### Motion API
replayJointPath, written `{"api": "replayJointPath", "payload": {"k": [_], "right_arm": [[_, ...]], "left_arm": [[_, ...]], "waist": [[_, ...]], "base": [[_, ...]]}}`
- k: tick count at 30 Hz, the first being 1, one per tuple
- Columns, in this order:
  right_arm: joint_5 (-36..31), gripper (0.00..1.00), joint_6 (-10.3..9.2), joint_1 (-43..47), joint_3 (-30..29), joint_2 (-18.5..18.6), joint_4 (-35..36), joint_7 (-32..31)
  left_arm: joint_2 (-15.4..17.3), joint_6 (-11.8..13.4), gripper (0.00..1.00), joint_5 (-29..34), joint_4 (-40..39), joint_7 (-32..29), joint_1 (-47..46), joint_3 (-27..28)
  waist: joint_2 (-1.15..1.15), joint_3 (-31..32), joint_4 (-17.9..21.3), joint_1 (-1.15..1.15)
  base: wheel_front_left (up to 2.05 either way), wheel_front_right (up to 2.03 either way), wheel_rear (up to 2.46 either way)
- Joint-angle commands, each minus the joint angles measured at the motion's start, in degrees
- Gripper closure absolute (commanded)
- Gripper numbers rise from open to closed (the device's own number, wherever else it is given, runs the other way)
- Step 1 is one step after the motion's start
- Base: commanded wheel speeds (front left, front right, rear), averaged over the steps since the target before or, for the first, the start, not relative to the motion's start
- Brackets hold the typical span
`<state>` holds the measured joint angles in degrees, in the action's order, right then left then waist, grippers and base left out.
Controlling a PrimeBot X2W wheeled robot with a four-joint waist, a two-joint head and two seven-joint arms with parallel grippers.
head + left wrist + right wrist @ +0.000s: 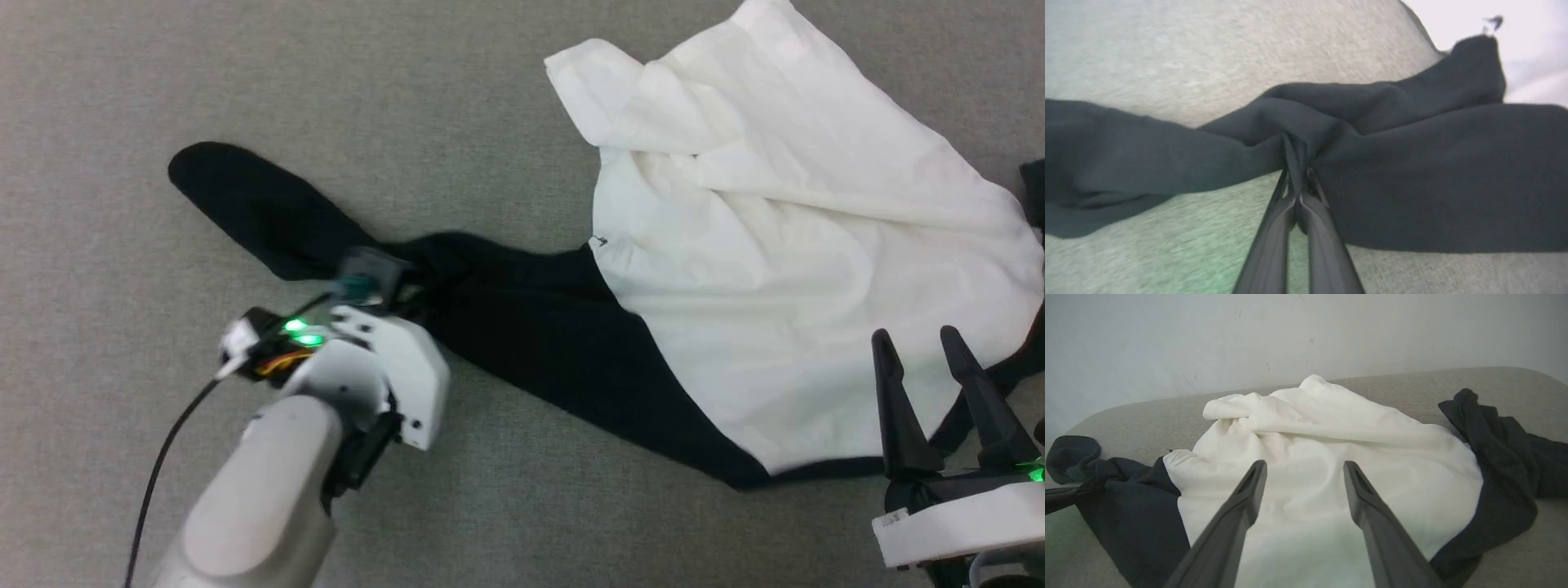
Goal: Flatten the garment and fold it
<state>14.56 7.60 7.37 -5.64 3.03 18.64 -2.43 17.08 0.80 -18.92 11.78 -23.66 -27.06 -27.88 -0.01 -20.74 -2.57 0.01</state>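
Note:
The garment (784,245) lies crumpled on the grey surface, its white body (1331,457) bunched at the right. One long black sleeve (343,245) stretches away to the left. Partway along that sleeve (1412,171), my left gripper (1296,163) is shut on a pinched fold of black cloth. In the head view the left gripper (400,286) sits on the sleeve's near edge, its fingers mostly hidden by the wrist. My right gripper (931,347) stands open at the lower right, over the white body near the black neck trim, with nothing between its fingers (1249,486). The other black sleeve (1498,457) lies bunched to the right.
The garment rests on a flat grey fabric surface (408,82) with bare room at the left and along the near side. A pale wall (1306,335) rises behind its far edge. A black cable (163,457) runs along my left forearm.

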Motion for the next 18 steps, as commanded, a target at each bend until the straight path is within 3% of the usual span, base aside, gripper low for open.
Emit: {"api": "replayJointPath", "payload": {"k": [1,9,13,14,15,16,17,18], "right_arm": [[-0.2,0.0,-0.11,-0.1,-0.1,-0.1,0.4,-0.1],[-0.3,0.0,-0.11,0.4,0.1,-0.1,0.8,-1.0],[-0.7,0.0,-0.11,0.2,0.8,-0.1,0.7,-1.9],[-0.7,0.0,-0.11,0.1,0.9,-0.1,0.7,-2.0],[-0.8,0.0,-0.11,0.0,0.9,-0.1,0.7,-2.1],[-0.8,0.0,-0.11,-0.1,1.0,-0.1,0.7,-2.1],[-0.9,0.0,-0.11,-0.1,1.0,-0.1,0.7,-2.2],[-0.9,0.0,-0.11,-0.1,1.1,-0.1,0.6,-2.2]], "left_arm": [[0.4,1.8,1.0,-0.9,0.0,1.2,1.8,1.8],[4.8,13.5,1.0,-1.4,-12.1,9.3,8.7,14.9],[3.3,14.1,1.0,-4.2,-12.6,11.7,12.5,16.6],[2.2,14.0,0.84,-5.3,-12.1,12.2,13.1,16.6],[1.2,13.8,0.6,-6.2,-11.6,12.9,13.6,16.6],[0.7,13.6,0.42,-6.4,-11.2,13.4,13.9,16.3],[0.3,13.5,0.0,-6.5,-10.7,14.0,14.2,16.0],[-0.5,13.4,0.0,-7.0,-10.5,14.7,14.5,15.9]], "waist": [[0.01,0.9,-1.1,-0.01],[0.01,0.6,-3.6,-0.01],[0.01,-0.1,-4.1,-0.01],[0.01,-0.2,-4.2,-0.01],[0.01,-0.3,-4.3,-0.01],[0.01,-0.3,-4.3,-0.01],[0.01,-0.2,-4.3,-0.01],[0.01,-0.1,-4.3,-0.01]], "base": [[0.0,0.0,0.0],[0.0,0.0,0.0],[0.0,0.0,0.0],[0.0,0.0,0.0],[0.0,0.0,0.0],[0.0,0.0,0.0],[0.0,0.0,0.0],[0.0,0.0,0.0]]}}
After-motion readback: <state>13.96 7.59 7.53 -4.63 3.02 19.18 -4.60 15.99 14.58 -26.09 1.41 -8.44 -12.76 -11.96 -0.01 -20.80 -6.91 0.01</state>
